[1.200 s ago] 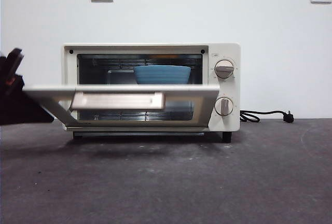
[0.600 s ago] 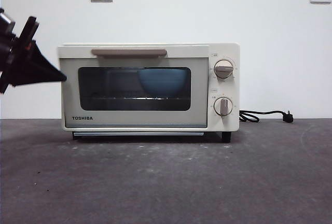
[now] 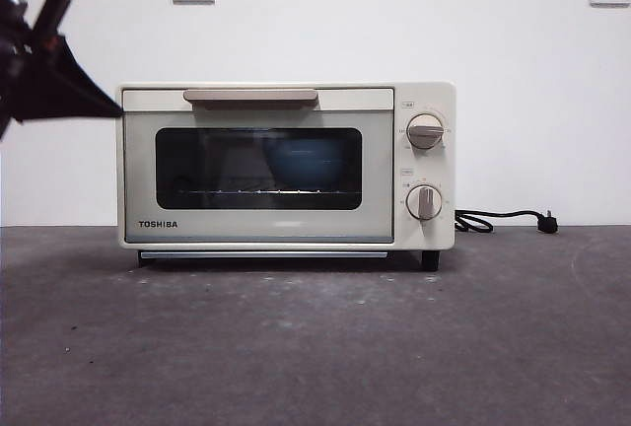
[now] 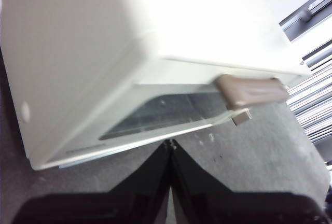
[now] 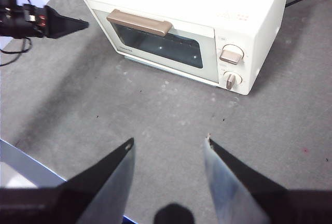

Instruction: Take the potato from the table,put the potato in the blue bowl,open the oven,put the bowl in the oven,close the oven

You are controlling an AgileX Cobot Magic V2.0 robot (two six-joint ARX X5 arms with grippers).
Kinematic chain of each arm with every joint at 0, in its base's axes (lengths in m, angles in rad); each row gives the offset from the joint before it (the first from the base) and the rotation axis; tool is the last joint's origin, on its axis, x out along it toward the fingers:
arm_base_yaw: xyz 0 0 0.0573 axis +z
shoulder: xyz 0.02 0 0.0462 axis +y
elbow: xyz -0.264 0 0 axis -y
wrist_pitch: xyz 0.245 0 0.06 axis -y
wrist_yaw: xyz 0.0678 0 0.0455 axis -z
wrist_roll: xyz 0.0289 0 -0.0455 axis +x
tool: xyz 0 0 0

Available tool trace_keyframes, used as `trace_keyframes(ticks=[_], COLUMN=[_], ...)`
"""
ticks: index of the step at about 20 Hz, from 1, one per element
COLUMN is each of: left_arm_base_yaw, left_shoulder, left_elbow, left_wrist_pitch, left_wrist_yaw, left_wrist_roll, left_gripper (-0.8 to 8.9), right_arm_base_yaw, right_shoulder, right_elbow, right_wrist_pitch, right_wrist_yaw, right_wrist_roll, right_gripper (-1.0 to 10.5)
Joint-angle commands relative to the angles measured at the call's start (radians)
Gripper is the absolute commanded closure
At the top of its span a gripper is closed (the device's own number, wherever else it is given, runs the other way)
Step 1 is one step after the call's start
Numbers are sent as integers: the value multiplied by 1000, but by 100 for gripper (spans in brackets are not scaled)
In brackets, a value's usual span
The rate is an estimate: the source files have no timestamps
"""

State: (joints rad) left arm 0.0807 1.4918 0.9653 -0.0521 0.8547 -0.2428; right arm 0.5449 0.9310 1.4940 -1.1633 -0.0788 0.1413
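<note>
Left gripper (image 4: pixel 169 143), jaws pressed together, just beside cream-white toaster oven (image 3: pixel 286 165); retreat straight, clear of beige bar handle (image 3: pixel 250 99).

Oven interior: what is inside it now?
Through the shut oven's dark glass, the blue bowl sits on the wire rack. The bowl's contents are hidden, so the potato cannot be seen.
</note>
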Motion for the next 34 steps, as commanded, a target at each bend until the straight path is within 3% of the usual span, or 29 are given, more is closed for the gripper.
trace_keyframes(ticks=[1, 16, 24, 30, 34], left_arm_base_yaw=[-21, -174, -193, -193, -193], left_shoulder=[-94, -636, -842, -900, -900], left_elbow=[5, 5, 5, 5, 5], left_wrist_pitch=[-85, -599, -819, -905, -919], left_wrist_yaw=[-57, -329, -394, -421, -421], left_wrist_roll=[89, 218, 225, 225, 225], left_gripper=[821, 821, 821, 821, 821], right_arm_base_yaw=[3, 3, 3, 2, 3], right_shoulder=[6, 50, 51, 51, 51], right_elbow=[0, 0, 0, 0, 0], right_wrist_pitch=[-3, -80, -107, -124, -135], right_wrist_yaw=[-1, -2, -4, -117, -192], right_wrist_roll=[-4, -73, -89, -112, -152], right_gripper=[726, 726, 727, 733, 971])
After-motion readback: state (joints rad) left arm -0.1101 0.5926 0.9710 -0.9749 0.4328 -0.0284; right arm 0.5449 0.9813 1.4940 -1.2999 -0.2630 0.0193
